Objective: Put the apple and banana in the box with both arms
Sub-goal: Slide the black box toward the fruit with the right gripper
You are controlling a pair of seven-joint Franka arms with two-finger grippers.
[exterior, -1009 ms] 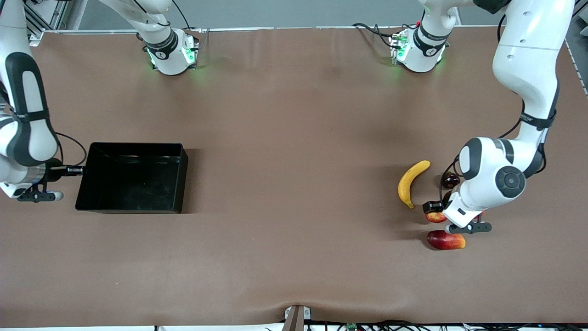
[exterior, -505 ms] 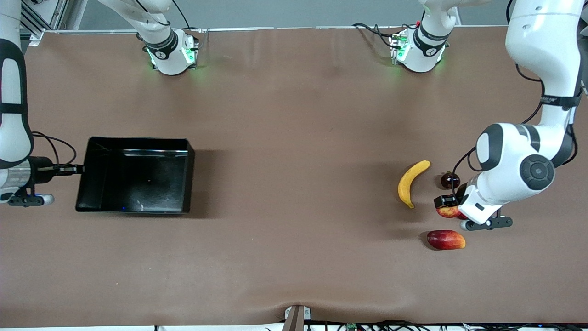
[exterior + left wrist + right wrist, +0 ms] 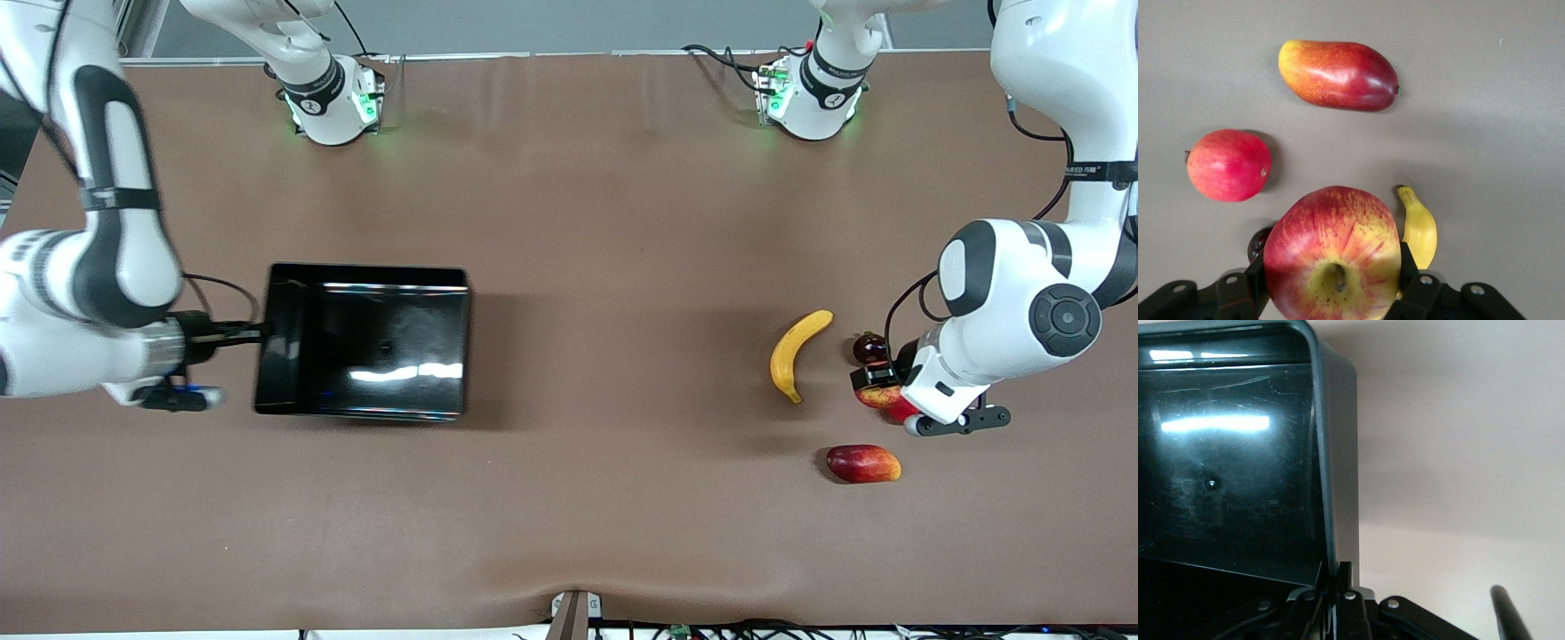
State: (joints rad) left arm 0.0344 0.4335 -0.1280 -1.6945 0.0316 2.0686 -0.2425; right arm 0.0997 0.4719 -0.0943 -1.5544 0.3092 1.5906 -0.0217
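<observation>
The mottled red and yellow apple (image 3: pixel 877 397) (image 3: pixel 1333 257) hangs a little above the table, with my left gripper (image 3: pixel 882 388) (image 3: pixel 1333 267) shut on it, one finger on each side. Below it the yellow banana (image 3: pixel 798 354) (image 3: pixel 1418 230) lies on the table at the left arm's end. Toward the right arm's end, my right gripper (image 3: pixel 256 334) (image 3: pixel 1340 583) is shut on the end wall of the glossy black box (image 3: pixel 373 277) (image 3: pixel 1338 453). Nothing lies inside the box.
A dark-red-and-orange mango (image 3: pixel 862 463) (image 3: pixel 1338 75) lies nearer the front camera than the banana. A bright red round fruit (image 3: pixel 1228 165) and a small dark fruit (image 3: pixel 870 347) (image 3: pixel 1258 241) lie under the left gripper. Bare brown table separates box and fruits.
The right gripper has moved the box toward the middle of the table. The left gripper has lifted the apple and drifted toward the left arm's end of the table.
</observation>
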